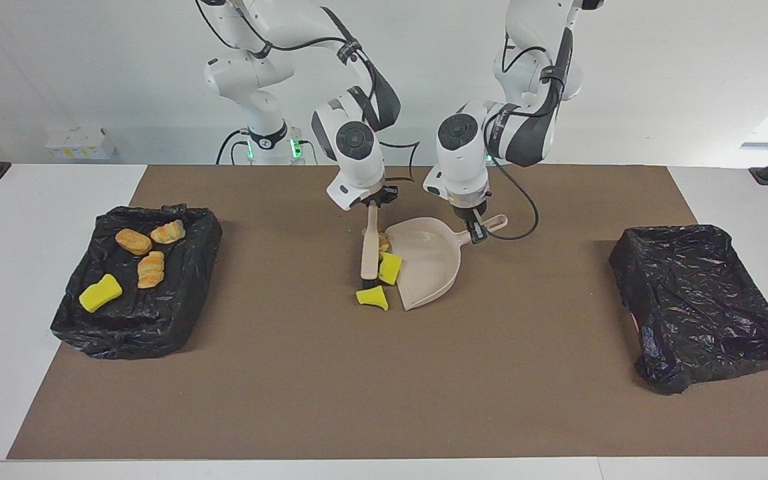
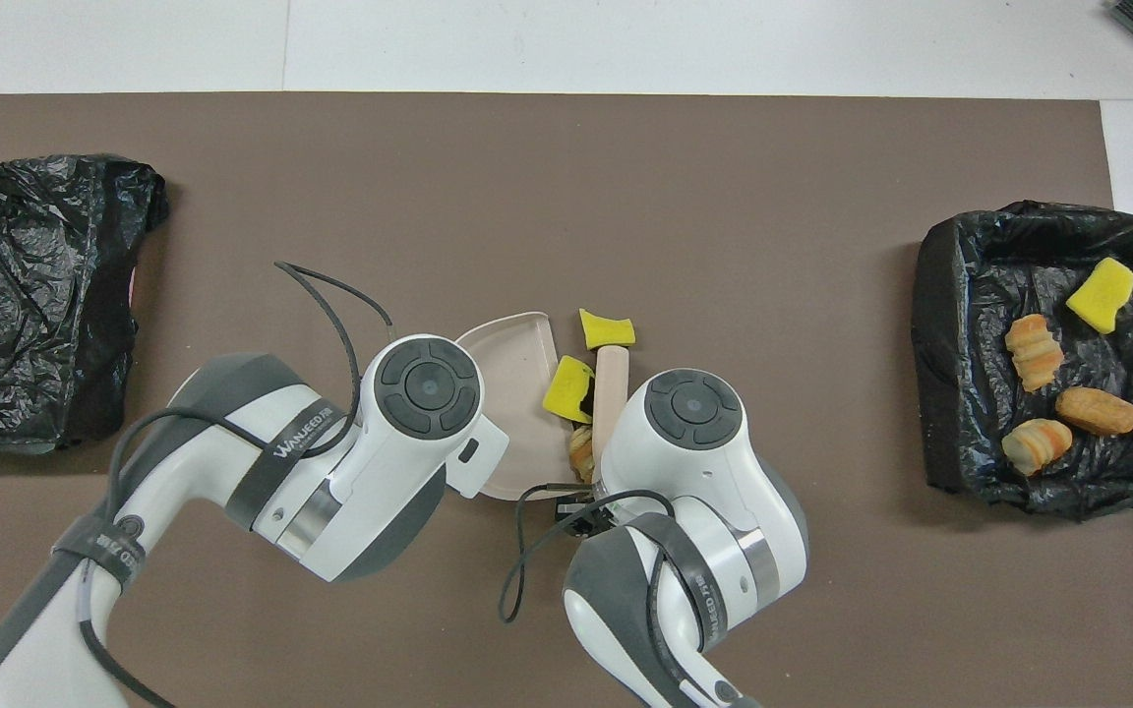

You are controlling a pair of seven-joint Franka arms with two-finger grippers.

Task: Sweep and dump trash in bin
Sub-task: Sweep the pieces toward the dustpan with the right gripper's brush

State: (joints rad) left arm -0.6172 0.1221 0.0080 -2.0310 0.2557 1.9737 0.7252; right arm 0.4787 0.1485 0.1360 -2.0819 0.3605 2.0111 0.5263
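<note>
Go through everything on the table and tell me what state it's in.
Dustpan: flat, held by left pincer.
Brush: held by right pincer, against sponges.
Yellow sponges: unswept.
Bin with trash: four pieces inside.
Other bin: bag crumpled.

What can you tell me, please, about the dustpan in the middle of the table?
The dustpan is a pale beige scoop that looks like smooth plastic, with a flat tray, low side walls and a short handle ending in a hanging loop. It lies on the brown mat midway between the two black-lined bins. The left gripper is shut on its handle. Its open mouth faces the brush, held by the right gripper. One yellow sponge piece sits at its lip; another lies on the mat just outside.
</note>
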